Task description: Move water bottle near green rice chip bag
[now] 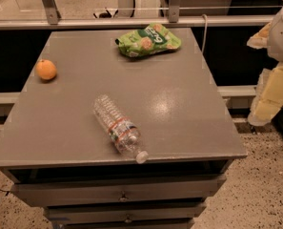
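The task has not begun in any visible way: the bottle (118, 128) lies on its side near the front edge of the table (188, 109), its white cap (141, 156) pointing toward the front right corner and reaching almost to the edge. The bag (148, 40) lies flat at the far side of the top, well apart from the bottle. The gripper (273, 92) hangs off the right side of the table, above the floor and touching nothing; it is open. The step in hand looks like the approach. The next move calls for bringing the gripper in over the front of the table and taking the bottle across its ribbed body. The round body may roll, and the cap end sits so close to the edge that a nudge could send it off. It then has to travel toward the far side and be set down beside the bag, not on it. The orange (46, 69) at the left is out of that path. As for containers, the bottle is capped and clear, and no water level shows. The bag looks puffed and unopened. The drawers (122, 192) under the top are shut, their contents hidden.
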`<action>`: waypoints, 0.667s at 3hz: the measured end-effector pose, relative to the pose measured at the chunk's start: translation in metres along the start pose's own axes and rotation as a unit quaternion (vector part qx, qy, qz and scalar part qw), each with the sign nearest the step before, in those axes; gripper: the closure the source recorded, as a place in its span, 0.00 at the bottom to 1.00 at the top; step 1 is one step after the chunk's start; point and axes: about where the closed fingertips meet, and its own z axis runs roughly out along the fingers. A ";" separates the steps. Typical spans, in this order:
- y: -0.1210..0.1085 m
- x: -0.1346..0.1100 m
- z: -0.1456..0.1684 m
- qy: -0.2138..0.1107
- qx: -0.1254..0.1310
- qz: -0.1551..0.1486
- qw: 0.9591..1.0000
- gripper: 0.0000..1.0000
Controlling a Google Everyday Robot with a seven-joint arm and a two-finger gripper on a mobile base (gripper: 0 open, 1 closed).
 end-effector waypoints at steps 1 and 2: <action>0.000 0.000 0.000 0.000 0.000 0.000 1.000 0.00; -0.002 -0.032 0.014 -0.031 -0.003 0.008 0.999 0.00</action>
